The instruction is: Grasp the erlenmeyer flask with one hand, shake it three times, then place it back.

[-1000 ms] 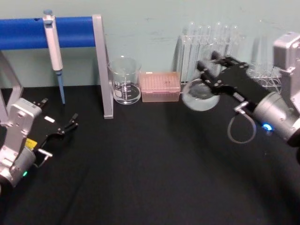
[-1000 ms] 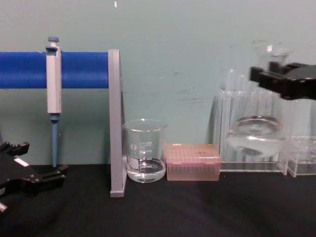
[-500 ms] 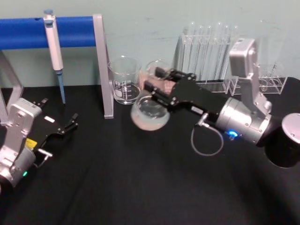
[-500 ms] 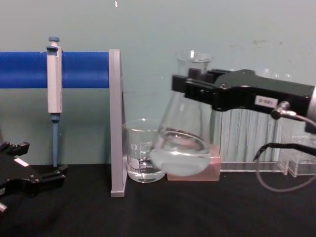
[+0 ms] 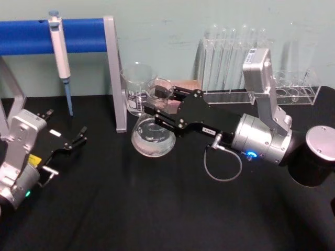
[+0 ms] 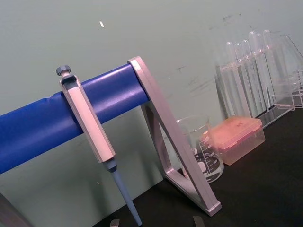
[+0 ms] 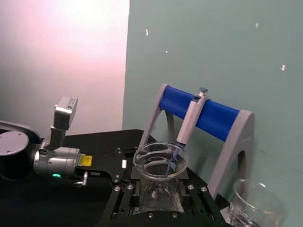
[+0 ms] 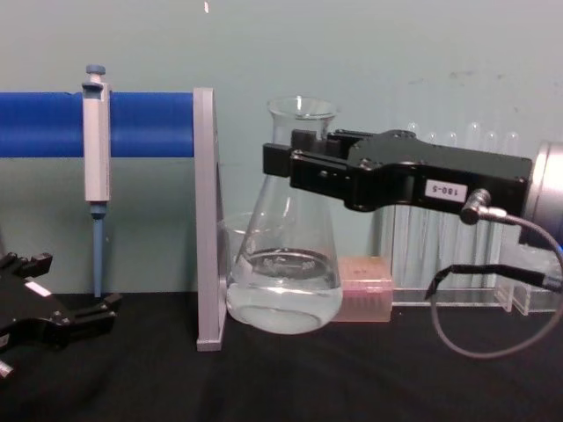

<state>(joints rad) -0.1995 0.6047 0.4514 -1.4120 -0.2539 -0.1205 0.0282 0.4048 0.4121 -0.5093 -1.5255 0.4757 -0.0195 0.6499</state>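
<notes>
One claw does the work here: the right claw (image 8: 297, 163) reaches in from the robot's right side, and its two black jaws are clamped on the narrow neck of the erlenmeyer flask (image 8: 283, 280), just under the rim. The flask hangs below the jaws, close to upright, with its wide base towards the black table (image 5: 157, 209). In the chest view the base seems to sit slightly clear of the cloth. Clear liquid fills the bottom part of the flask. A small white label shows on the claw's body, and a thin cable loops beneath it.

Just behind the claw's tips, and partly hidden by the flask, stands a glass beaker (image 5: 137, 86). A pink box (image 8: 365, 290) sits behind the claw's body, against the wall. Further behind and towards the claw's wrist, a clear rack holds tall test tubes (image 5: 230, 57). Out past the claw's tips, on the robot's left, is a grey frame with a blue bar (image 8: 145, 123), and a pipette (image 8: 95, 149) hangs from it.

The left claw (image 5: 67, 125) rests low at the table's left side, well away from the flask, with its fingers spread apart and holding nothing.
</notes>
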